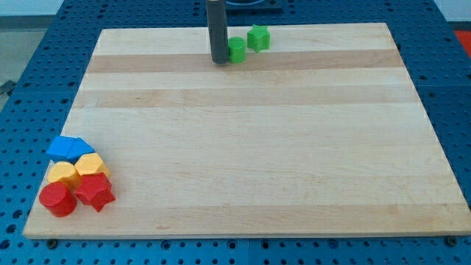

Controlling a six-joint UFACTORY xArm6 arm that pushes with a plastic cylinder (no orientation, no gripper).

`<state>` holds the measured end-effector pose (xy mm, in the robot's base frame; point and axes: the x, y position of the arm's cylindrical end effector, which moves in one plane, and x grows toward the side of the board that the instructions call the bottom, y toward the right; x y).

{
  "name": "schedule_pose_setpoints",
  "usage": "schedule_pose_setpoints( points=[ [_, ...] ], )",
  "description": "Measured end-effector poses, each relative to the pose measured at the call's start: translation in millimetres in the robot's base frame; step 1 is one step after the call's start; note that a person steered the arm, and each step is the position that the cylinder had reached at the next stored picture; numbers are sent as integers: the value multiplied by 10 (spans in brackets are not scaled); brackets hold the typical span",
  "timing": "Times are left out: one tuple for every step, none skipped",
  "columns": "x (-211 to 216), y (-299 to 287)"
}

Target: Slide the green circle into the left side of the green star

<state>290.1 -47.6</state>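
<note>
The green circle [237,50] stands near the view's top centre of the wooden board [250,147]. The green star [258,37] sits just up and to the right of it, a small gap or light contact between them; I cannot tell which. My tip [220,61] is at the lower end of the dark rod, right against the left side of the green circle.
A cluster of blocks lies at the view's bottom left: two blue blocks [70,148], a yellow block [64,174], a second yellow block [92,164], a red cylinder [57,199] and a red star [95,192].
</note>
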Motion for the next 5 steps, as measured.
schedule_pose_setpoints(
  points=[
    [191, 45],
    [77, 148],
    [-163, 184],
    [-218, 184],
    [-39, 183]
  ],
)
